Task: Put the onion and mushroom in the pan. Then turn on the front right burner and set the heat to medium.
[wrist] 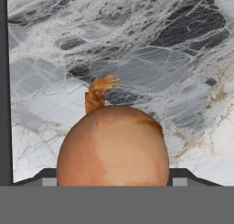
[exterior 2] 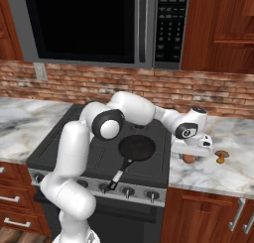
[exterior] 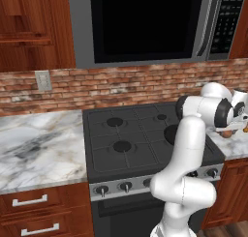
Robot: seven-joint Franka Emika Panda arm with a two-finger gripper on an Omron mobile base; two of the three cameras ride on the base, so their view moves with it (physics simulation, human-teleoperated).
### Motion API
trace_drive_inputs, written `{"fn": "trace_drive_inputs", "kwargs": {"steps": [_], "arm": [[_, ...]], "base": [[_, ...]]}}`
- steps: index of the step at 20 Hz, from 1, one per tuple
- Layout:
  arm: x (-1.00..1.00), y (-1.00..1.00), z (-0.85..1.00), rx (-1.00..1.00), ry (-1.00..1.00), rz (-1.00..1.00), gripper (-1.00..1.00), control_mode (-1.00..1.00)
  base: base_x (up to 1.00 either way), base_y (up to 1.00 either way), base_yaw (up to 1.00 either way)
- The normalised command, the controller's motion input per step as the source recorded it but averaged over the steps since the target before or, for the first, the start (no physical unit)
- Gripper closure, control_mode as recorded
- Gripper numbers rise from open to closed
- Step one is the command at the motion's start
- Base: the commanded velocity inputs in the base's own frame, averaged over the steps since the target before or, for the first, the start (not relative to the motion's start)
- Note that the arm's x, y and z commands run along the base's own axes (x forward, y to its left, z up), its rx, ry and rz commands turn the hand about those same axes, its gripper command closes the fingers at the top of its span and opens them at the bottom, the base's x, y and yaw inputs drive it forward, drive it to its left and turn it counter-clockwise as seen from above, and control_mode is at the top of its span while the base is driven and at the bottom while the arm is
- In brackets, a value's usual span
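The orange-brown onion (wrist: 113, 145) rests on the marble counter right of the stove, also seen as the onion (exterior 2: 189, 158) and the onion (exterior: 226, 133). My gripper (exterior 2: 190, 154) reaches down over it, and its two finger tips (wrist: 49, 178) sit at the onion's sides. The orange-brown mushroom (exterior 2: 222, 156) lies on the counter a little to the onion's right. The black pan (exterior 2: 136, 148) sits on the stove's front right, handle pointing toward the front edge. It covers the front right burner. The arm partly hides the pan (exterior: 169, 133) in the left base view.
The stove knobs (exterior 2: 128, 191) line the front panel below the grate. A microwave (exterior 2: 99, 24) hangs above the stove, with a brick wall behind. The marble counter (exterior 2: 233, 138) continues right of the stove, and another marble counter (exterior: 38, 144) lies to its left.
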Motion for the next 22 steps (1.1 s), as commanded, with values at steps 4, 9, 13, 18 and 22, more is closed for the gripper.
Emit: {"fn": "trace_drive_inputs", "kwargs": {"steps": [4,9,13,18,22], "arm": [[-0.09,0.0,0.02,0.0,0.0,0.0,1.0,-1.0],[-0.35,0.2,0.26,0.0,-0.01,0.0,1.0,-1.0],[-0.36,0.58,0.48,-0.01,-0.04,0.0,1.0,-1.0],[-0.09,0.73,0.48,-0.05,0.0,0.0,1.0,-1.0],[-0.05,0.91,0.44,-0.06,0.0,0.0,1.0,-1.0]], "base": [[0.0,0.0,0.0],[0.0,0.0,0.0],[0.0,0.0,0.0],[0.0,0.0,0.0],[0.0,0.0,0.0]]}}
